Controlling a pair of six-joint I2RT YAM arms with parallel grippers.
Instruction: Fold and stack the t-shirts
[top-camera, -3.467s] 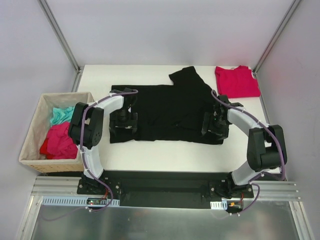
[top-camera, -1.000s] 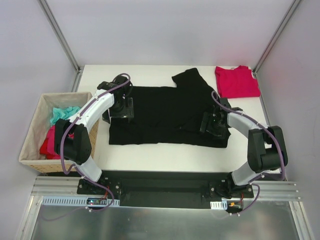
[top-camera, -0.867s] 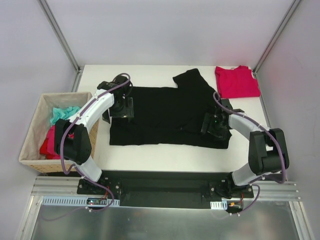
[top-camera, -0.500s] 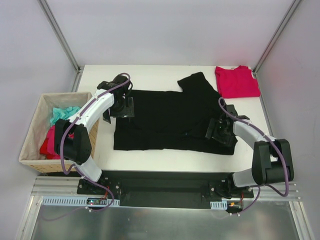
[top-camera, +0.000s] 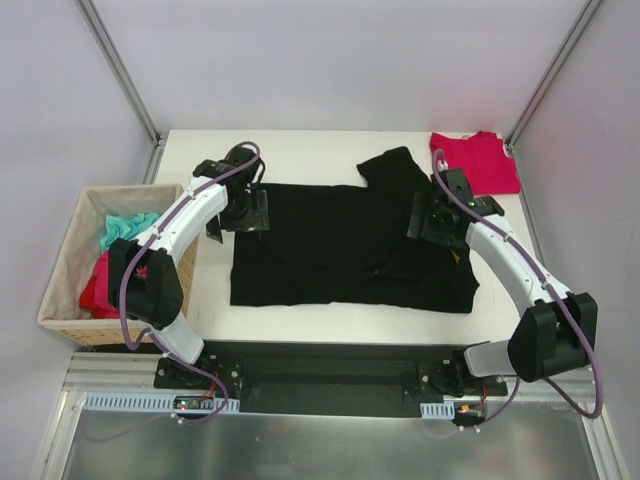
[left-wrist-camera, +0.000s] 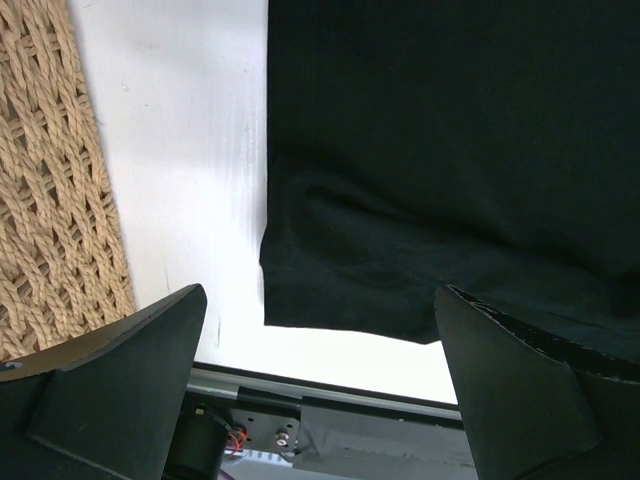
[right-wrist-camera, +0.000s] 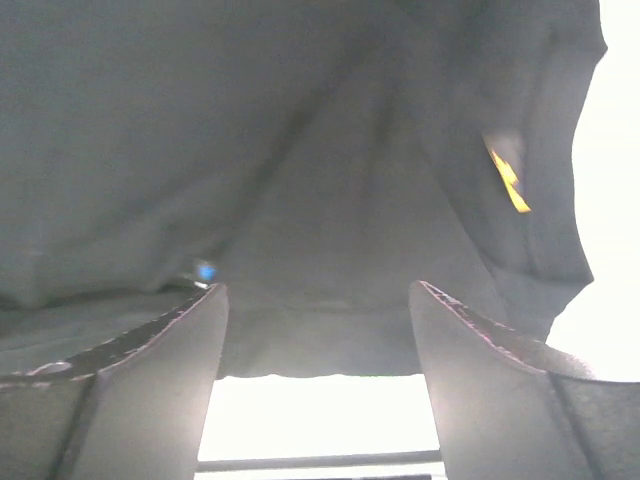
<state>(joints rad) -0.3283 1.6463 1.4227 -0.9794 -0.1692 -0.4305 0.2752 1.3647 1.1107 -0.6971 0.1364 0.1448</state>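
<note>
Left gripper (top-camera: 238, 212) and right gripper (top-camera: 437, 222) both gape empty over the black t-shirt (top-camera: 340, 250), so a sloppy pinch could bunch it.

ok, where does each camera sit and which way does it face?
Top external: above and behind the bases, facing down on the table; left gripper and right gripper show.
Left wrist: on the left arm, facing down at black t-shirt edge and basket; its open fingers show.
Right wrist: on the right arm, facing down at black t-shirt; its open fingers show.
Shared: black t-shirt in all; basket in top and left wrist.
</note>
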